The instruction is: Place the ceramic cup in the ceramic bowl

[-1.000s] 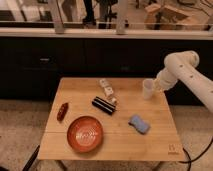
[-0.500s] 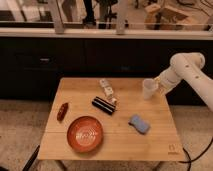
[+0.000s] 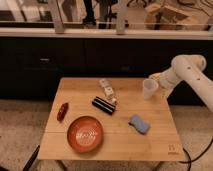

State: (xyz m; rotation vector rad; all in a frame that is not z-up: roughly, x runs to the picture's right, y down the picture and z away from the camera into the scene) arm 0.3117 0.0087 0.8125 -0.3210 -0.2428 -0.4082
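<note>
Wooden table (image 3: 115, 147), seen from above and in front, with a white robot arm (image 3: 186, 69) reaching in from the right.

The ceramic bowl (image 3: 85, 134), reddish-orange, sits near the table's front-left edge. Its pale speckled interior shows in full.

A blue sponge (image 3: 139, 124) lies to the right of the bowl, apart from it. A black elongated object (image 3: 104, 105) lies near the table's centre.

The ceramic cup (image 3: 149, 88), off-white and upright, is at the table's back-right corner, well apart from the bowl. Its contents cannot be made out.

A small white box (image 3: 106, 88) lies just behind the black object. A small dark red object (image 3: 62, 111) lies near the left edge, just behind the bowl.

The gripper (image 3: 157, 86) is against the cup's right side. It is open and does not clasp the cup.

Compared with a second ago, the arm's upper link has shifted to the right. Over the last half second it shifts slightly and its gripper turns. The cup and all other items on the table keep their places throughout.
</note>
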